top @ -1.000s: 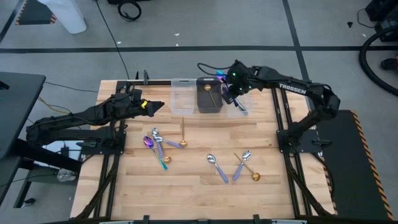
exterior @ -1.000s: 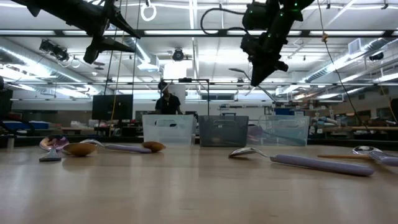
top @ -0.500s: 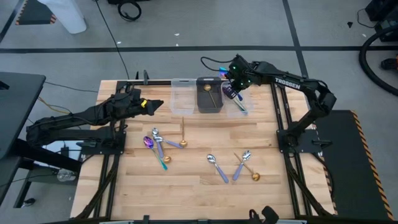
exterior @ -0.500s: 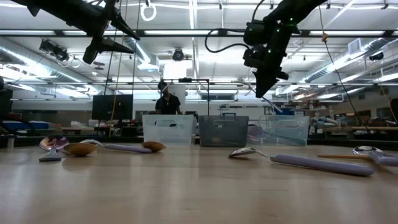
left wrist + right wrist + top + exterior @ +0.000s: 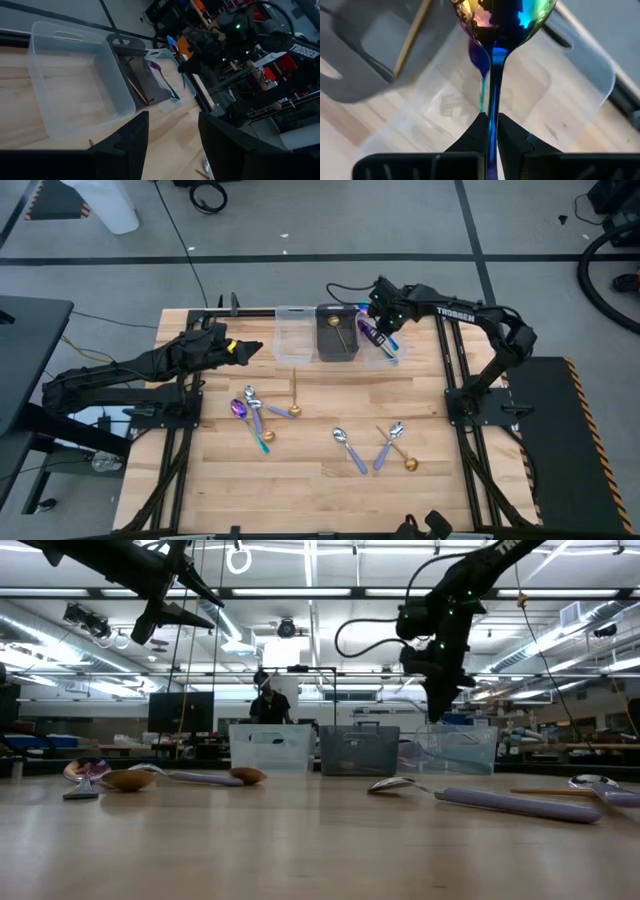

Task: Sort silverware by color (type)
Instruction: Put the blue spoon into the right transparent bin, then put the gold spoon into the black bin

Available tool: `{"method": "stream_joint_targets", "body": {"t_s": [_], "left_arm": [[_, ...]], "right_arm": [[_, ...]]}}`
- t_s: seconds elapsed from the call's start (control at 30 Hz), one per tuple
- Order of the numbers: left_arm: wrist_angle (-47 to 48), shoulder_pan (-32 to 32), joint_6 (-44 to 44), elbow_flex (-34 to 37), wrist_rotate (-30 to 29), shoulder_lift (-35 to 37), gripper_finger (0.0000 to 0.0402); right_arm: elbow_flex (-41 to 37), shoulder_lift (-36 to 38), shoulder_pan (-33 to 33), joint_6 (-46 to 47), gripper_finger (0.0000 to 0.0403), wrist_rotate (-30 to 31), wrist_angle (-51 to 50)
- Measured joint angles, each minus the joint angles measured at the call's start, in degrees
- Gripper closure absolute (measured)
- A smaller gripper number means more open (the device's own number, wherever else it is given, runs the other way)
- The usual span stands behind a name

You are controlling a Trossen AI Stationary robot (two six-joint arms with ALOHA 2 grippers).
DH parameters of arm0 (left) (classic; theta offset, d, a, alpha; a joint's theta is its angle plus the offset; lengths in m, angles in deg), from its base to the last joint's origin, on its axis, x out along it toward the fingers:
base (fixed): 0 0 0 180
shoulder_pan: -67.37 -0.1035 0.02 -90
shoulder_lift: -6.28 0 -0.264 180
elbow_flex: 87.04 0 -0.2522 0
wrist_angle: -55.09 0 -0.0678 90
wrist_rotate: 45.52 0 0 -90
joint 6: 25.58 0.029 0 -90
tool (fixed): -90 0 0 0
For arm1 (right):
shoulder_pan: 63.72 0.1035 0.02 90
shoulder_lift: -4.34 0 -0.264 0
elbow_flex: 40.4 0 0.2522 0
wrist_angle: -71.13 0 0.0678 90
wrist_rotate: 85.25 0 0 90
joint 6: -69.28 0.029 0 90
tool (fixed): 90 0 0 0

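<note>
Spoons lie scattered across the lower half of the high view: a cluster (image 5: 252,410) at lower left, three more (image 5: 375,447) at lower centre, mixing silver, gold and rainbow finishes. They look light, stiff and slick, so I would judge the thin handle the only sensible place to take one, and a polished handle could slip or swing in the grip. Farther up, the left gripper (image 5: 252,351) waits at centre left with its fingers spread. At the far edge, the right gripper (image 5: 378,323) is pressed together on the handle of a rainbow spoon (image 5: 496,30), bowl outward, hanging above the clear bin (image 5: 392,352) at upper right, where another rainbow spoon (image 5: 386,352) already lies, beside the dark bin (image 5: 322,340).
</note>
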State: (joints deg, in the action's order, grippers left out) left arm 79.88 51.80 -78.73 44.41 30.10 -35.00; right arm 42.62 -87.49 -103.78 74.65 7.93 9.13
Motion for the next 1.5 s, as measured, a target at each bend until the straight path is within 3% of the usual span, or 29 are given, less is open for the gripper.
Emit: {"method": "stream_joint_targets", "body": {"t_s": [1.03, 1.5], "left_arm": [[0.05, 0.01, -0.21, 0.0, 0.03, 0.0, 0.0221], [0.48, 0.07, -0.28, 0.0, 0.02, 0.01, 0.0221]], "right_arm": [[-16.6, 0.31, -1.19, 0.39, 0.0369, 0.17, 14.76], [-17.53, -0.04, -2.75, 0.8, 0.0283, 0.23, 15.76]]}}
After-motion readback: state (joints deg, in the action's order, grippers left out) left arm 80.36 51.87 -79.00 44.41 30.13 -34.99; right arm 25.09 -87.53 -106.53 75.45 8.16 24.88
